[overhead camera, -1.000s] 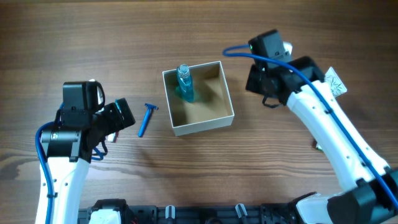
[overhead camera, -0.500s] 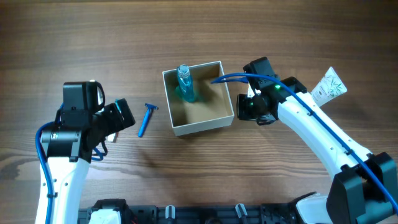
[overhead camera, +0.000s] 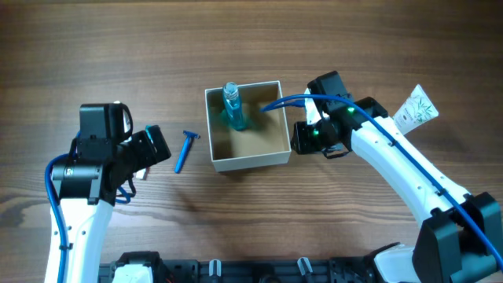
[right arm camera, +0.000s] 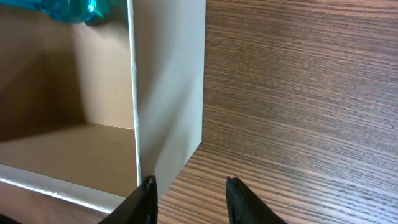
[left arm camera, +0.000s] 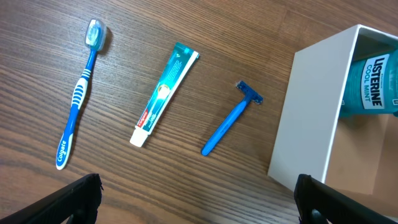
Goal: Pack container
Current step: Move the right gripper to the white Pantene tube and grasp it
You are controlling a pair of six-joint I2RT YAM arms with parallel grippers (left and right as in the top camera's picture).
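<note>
The container point(overhead camera: 250, 161), a square white box with tan inside, sits mid-table with a blue mouthwash bottle point(overhead camera: 233, 106) standing in its far left corner. My right gripper point(overhead camera: 301, 138) is low beside the container's right wall. In the right wrist view its fingers point(right arm camera: 189, 196) are a little apart and empty, the left finger touching the white wall point(right arm camera: 171, 74). My left gripper point(overhead camera: 156, 148) hovers left of a blue razor point(overhead camera: 185, 151). Its fingers point(left arm camera: 199, 205) are wide open and empty above bare wood. The container's wall point(left arm camera: 308, 118) shows at the right of the left wrist view.
The left wrist view shows a blue toothbrush point(left arm camera: 78, 93), a toothpaste tube point(left arm camera: 165, 93) and the razor point(left arm camera: 229, 126) lying left of the container. A white tube point(overhead camera: 415, 108) lies at the far right, behind my right arm.
My right arm swung from the back right down to the container's right wall, uncovering the white tube. The container slid slightly left. The left arm has not moved.
</note>
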